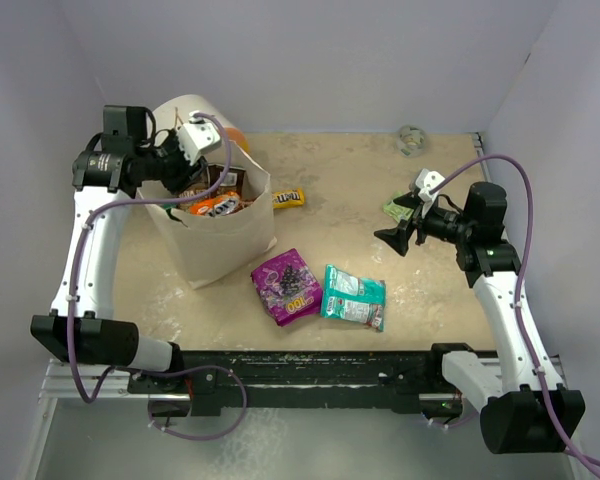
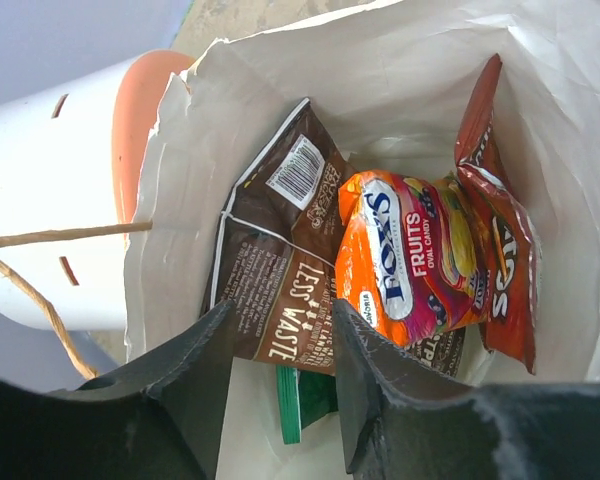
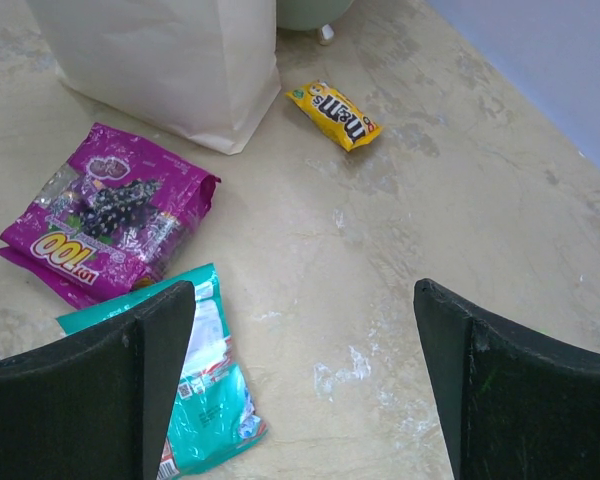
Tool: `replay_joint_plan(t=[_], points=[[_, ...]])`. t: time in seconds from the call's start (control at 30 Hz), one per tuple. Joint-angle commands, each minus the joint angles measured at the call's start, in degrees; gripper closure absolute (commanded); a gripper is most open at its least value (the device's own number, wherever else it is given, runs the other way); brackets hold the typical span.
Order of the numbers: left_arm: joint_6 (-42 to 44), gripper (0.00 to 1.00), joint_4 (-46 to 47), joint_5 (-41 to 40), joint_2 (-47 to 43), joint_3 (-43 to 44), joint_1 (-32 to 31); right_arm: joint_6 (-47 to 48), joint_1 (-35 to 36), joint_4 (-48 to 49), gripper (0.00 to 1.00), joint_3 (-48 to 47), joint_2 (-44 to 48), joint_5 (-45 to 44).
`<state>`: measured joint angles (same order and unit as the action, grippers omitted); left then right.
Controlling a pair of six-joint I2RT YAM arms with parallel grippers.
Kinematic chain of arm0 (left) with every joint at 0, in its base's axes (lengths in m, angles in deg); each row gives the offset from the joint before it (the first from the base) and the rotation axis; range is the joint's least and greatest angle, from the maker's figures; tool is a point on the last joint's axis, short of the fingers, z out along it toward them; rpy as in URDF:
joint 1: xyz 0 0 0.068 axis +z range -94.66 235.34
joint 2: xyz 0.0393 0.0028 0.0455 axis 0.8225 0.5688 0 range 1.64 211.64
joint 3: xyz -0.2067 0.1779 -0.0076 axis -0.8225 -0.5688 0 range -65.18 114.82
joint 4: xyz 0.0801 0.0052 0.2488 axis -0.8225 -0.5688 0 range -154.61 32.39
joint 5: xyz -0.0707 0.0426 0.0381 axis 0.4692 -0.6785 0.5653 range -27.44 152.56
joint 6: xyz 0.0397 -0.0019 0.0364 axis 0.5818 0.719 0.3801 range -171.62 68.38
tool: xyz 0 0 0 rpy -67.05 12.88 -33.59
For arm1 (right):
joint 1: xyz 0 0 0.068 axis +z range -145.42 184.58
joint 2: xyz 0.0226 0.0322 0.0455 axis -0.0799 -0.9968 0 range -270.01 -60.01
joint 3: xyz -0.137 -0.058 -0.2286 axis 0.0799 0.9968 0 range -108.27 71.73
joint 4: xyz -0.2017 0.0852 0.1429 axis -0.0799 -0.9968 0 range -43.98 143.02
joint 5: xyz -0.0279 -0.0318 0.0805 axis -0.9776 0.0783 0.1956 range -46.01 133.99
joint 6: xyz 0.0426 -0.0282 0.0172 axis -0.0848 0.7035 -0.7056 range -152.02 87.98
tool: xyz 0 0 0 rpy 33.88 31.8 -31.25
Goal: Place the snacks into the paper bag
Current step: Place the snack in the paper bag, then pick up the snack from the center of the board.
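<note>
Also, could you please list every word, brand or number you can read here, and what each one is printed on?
"FOX'S FRUITS OVAL CANDY": orange candy packet inside the paper bag.
"LESS WASTE": dark brown packet beside it.
"m&m's": yellow packet on the table.
"100": purple packet.
Too small, blurred or cut off to read: the teal packet print, the barcode digits, the red-orange packet lettering.

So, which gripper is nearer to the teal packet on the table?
Right. The right gripper hangs open just beyond the teal packet; the left gripper is far off, above the paper bag.
</note>
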<state>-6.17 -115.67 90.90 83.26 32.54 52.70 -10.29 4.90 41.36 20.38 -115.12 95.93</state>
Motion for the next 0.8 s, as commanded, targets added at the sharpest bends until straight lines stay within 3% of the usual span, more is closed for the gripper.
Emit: replay_joint_plan(t=[0.0, 0.13, 0.4, 0.77], points=[[1.09, 0.51, 2.02, 1.41, -3.59, 2.49, 0.35, 0.86, -0.14, 2.25, 0.08, 0.16, 0.64, 0.4], [-1.93, 0.39, 5.49, 0.86, -6.18, 1.35, 0.33, 0.62, -0.14, 2.51, 0.08, 0.22, 0.62, -0.1], [-12.34, 0.0, 17.07, -2.58, -13.45, -5.5, 0.35, -0.95, -0.14, 3.72, 0.06, 0.29, 0.58, -3.28], [-23.06, 0.01, 22.16, -9.84, -15.69, -8.5, 0.35, -1.48, 1.83, 1.69, 0.06, -4.88, -5.98, -7.02]])
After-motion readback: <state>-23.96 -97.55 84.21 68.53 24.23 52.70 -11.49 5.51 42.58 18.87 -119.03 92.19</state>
